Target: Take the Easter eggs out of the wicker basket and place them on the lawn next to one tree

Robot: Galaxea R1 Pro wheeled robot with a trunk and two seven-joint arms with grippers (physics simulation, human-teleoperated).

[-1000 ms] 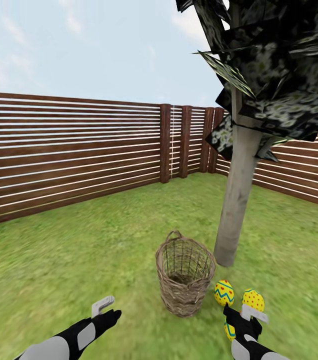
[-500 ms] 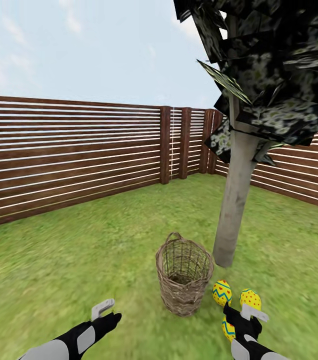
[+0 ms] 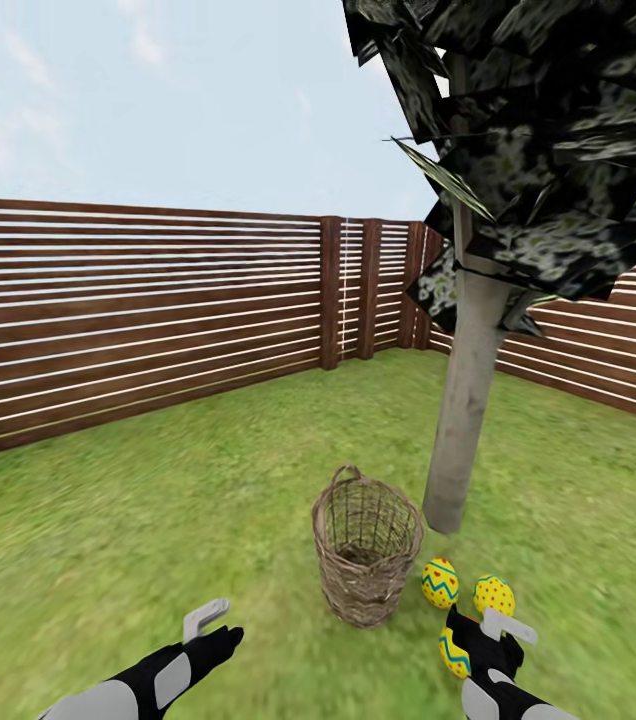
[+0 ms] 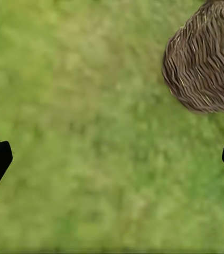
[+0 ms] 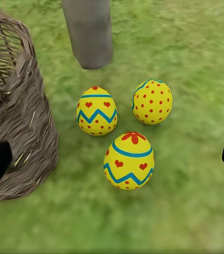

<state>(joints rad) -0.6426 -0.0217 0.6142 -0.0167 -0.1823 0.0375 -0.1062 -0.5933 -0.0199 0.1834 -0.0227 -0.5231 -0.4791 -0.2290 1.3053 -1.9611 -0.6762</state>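
Note:
Three yellow Easter eggs lie on the lawn (image 3: 158, 520) to the right of the wicker basket (image 3: 366, 570), in front of the tree (image 3: 461, 420). They are a zigzag egg (image 3: 440, 583) (image 5: 97, 111), a red-dotted egg (image 3: 494, 595) (image 5: 152, 101) and a second zigzag egg (image 3: 453, 652) (image 5: 129, 160). The basket stands upright, with bare wicker inside. My right gripper (image 3: 488, 632) (image 5: 112, 159) hangs open just above the nearest egg, holding nothing. My left gripper (image 3: 216, 625) (image 4: 112, 159) is open over bare grass, left of the basket (image 4: 204, 61).
A dark brown slatted fence (image 3: 138, 300) closes the garden behind and to the right. The tree's dark crown (image 3: 538, 130) overhangs the upper right. Open grass spreads to the left and in front of the basket.
The head view has shifted slightly, so tree, eggs and fence sit a little further left. More of the nearest egg shows beside the right gripper. Both arms stay where they were.

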